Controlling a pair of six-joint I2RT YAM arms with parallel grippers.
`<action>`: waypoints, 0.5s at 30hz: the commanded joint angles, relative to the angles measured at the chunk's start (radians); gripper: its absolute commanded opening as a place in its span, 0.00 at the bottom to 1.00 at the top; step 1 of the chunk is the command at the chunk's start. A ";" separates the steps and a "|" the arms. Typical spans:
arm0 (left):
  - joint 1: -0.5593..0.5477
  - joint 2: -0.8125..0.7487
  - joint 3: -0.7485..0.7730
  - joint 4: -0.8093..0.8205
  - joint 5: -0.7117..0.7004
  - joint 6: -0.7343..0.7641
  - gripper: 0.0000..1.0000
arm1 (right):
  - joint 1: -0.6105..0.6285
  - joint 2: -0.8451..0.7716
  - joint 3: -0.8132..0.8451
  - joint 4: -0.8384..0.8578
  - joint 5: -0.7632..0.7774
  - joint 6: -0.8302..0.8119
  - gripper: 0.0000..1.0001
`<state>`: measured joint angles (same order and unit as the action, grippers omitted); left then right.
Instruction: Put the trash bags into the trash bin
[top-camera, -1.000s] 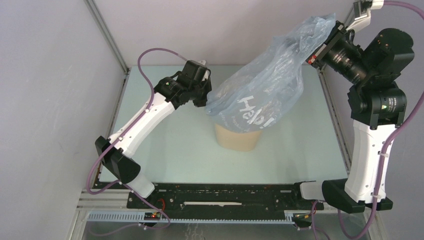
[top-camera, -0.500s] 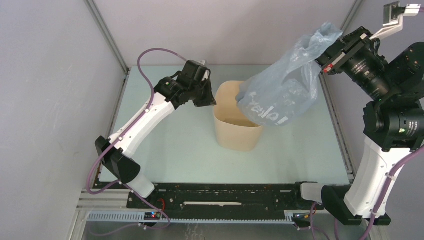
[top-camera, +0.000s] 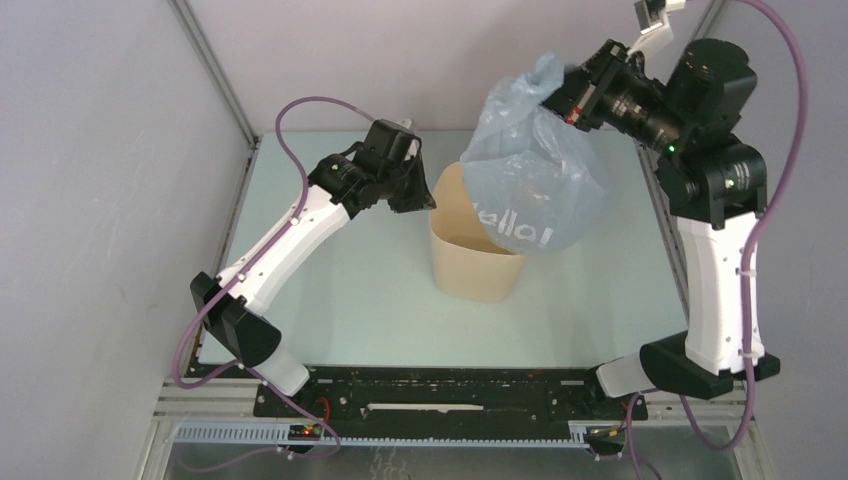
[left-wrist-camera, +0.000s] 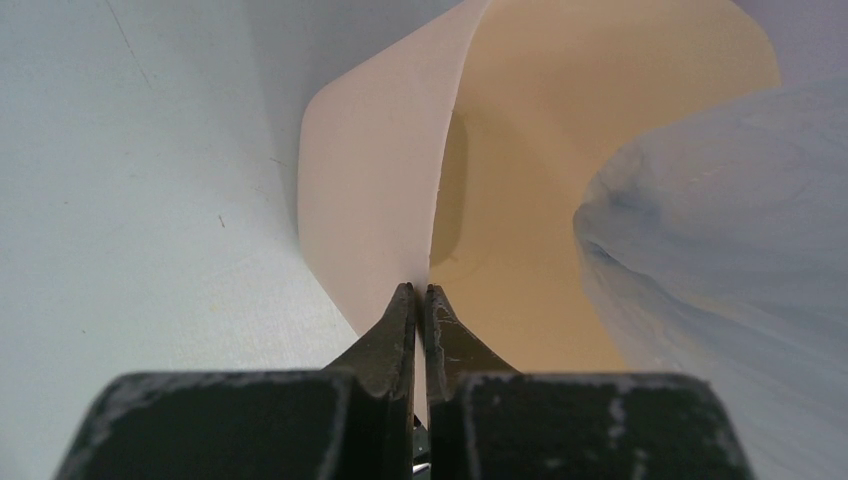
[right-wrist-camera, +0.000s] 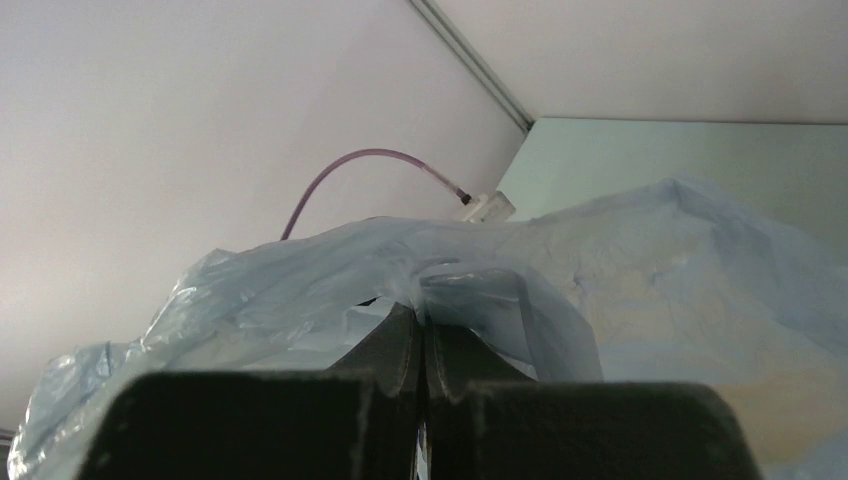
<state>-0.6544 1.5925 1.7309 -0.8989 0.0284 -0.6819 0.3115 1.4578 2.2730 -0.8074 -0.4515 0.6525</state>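
The cream-beige trash bin (top-camera: 472, 275) stands upright mid-table. My left gripper (top-camera: 428, 203) is shut on its left rim; in the left wrist view (left-wrist-camera: 421, 292) one finger is outside the wall and one inside the trash bin (left-wrist-camera: 370, 180). My right gripper (top-camera: 556, 98) is high above the bin, shut on the bunched top of the pale-blue trash bag (top-camera: 532, 178). The bag hangs down with its lower end over the bin's right half, and its bottom seems to dip inside the rim (left-wrist-camera: 720, 230). In the right wrist view my gripper (right-wrist-camera: 424, 312) pinches the bag (right-wrist-camera: 470, 290).
The pale green table top (top-camera: 350, 290) is bounded by grey walls and metal frame posts (top-camera: 215, 70) at the back corners. A black rail (top-camera: 450, 395) runs along the near edge. The left arm's purple cable (top-camera: 300, 110) loops above it.
My right gripper swung right, then back left and down over the bin with the bag, which now hangs over the bin's opening. The left gripper and bin stayed put.
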 joint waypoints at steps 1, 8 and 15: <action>-0.007 -0.017 0.036 0.070 0.037 -0.028 0.05 | 0.057 0.033 0.083 0.121 -0.001 0.088 0.00; -0.008 -0.030 0.004 0.077 0.032 -0.025 0.07 | 0.115 0.111 0.187 0.211 -0.010 0.174 0.00; -0.008 -0.042 -0.002 0.075 0.028 -0.016 0.09 | 0.101 0.068 0.031 0.258 0.026 0.193 0.00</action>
<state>-0.6544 1.5925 1.7306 -0.8967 0.0303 -0.6819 0.4206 1.5639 2.3886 -0.5972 -0.4534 0.8227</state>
